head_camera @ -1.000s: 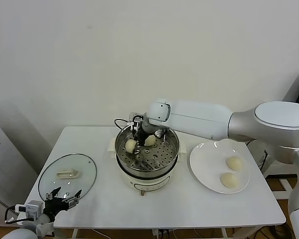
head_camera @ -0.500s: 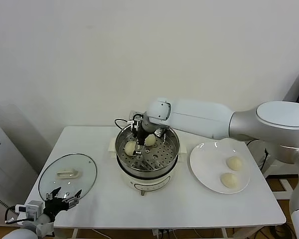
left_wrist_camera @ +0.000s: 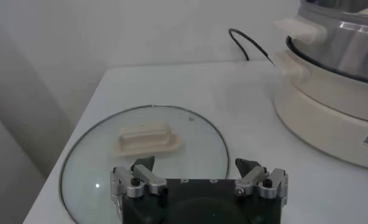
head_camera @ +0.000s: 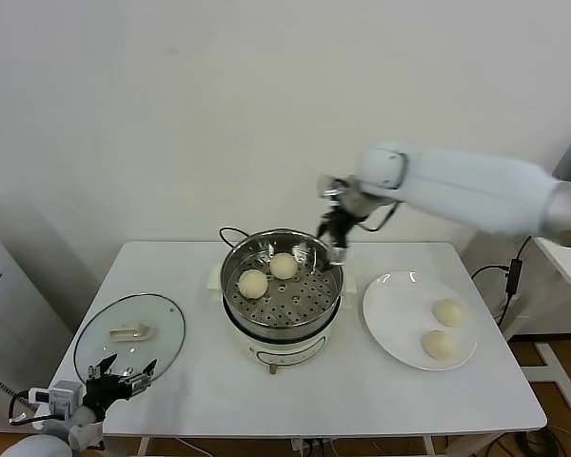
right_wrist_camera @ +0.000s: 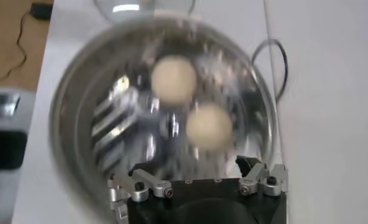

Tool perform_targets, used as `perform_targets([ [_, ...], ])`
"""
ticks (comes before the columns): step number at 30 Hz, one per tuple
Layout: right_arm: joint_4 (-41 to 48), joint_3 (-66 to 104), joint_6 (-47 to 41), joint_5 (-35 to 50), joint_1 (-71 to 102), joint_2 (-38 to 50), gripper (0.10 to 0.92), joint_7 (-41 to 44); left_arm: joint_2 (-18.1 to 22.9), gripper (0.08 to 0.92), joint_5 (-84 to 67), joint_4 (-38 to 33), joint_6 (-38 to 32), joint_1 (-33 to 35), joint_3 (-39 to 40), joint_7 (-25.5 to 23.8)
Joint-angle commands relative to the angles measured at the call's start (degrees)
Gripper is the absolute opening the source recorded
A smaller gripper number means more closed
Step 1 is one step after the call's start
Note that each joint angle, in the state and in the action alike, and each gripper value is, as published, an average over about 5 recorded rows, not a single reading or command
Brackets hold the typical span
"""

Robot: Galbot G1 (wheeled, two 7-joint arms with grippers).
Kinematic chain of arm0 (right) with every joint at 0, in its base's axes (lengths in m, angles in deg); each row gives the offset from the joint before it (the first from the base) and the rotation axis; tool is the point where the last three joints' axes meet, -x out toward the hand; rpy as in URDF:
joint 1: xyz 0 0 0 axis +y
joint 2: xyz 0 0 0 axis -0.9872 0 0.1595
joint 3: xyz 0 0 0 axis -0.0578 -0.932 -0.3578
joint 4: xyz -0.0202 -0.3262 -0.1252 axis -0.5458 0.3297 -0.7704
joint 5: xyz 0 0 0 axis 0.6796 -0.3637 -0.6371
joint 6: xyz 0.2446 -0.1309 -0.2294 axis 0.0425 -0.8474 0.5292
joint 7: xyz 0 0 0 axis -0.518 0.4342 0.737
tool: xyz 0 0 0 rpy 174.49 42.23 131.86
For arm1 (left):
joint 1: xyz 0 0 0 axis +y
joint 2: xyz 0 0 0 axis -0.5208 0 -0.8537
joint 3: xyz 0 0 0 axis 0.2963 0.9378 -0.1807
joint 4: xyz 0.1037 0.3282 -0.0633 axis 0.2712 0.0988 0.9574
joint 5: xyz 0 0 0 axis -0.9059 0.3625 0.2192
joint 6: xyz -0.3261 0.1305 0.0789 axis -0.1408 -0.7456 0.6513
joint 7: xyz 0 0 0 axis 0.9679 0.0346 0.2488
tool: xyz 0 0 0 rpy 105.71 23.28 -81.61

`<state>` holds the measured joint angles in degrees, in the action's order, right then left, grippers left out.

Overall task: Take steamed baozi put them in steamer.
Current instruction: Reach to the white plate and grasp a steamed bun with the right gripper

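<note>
Two steamed baozi (head_camera: 253, 282) (head_camera: 284, 266) are sitting side by side, with a small gap between them, on the perforated floor of the steamer (head_camera: 236, 268), toward its back-left; two more baozi (head_camera: 447, 312) (head_camera: 439, 344) are lying apart on the white plate (head_camera: 385, 314) to the steamer's right; the right gripper (head_camera: 333, 231) is hovering above the steamer's back-right rim, fingers spread and holding nothing; the left gripper (head_camera: 117, 376) is idling at the table's front-left corner, fingers likewise spread and empty, just before the glass lid (head_camera: 162, 328).
</note>
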<state>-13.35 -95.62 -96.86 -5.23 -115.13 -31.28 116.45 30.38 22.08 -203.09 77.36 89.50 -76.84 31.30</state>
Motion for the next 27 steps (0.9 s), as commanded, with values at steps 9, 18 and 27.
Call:
perform_targets([
  [9, 2.04, 4.49, 15.10, -20.57, 9.70, 18.20, 0.823, 10.67, 0.12, 0.823, -0.04, -0.40, 0.09, 0.11, -0.12, 0.04],
  [18, 4.94, 12.40, 19.55, -27.45, 20.20, 18.44, 0.823, 9.82, 0.06, 0.823, -0.06, -0.36, 0.13, 0.09, -0.23, 0.04],
  [27, 7.35, 18.18, 21.68, -30.90, 28.93, 17.89, 0.823, 7.82, -0.11, 0.823, -0.05, -0.35, 0.17, 0.10, -0.26, 0.04],
])
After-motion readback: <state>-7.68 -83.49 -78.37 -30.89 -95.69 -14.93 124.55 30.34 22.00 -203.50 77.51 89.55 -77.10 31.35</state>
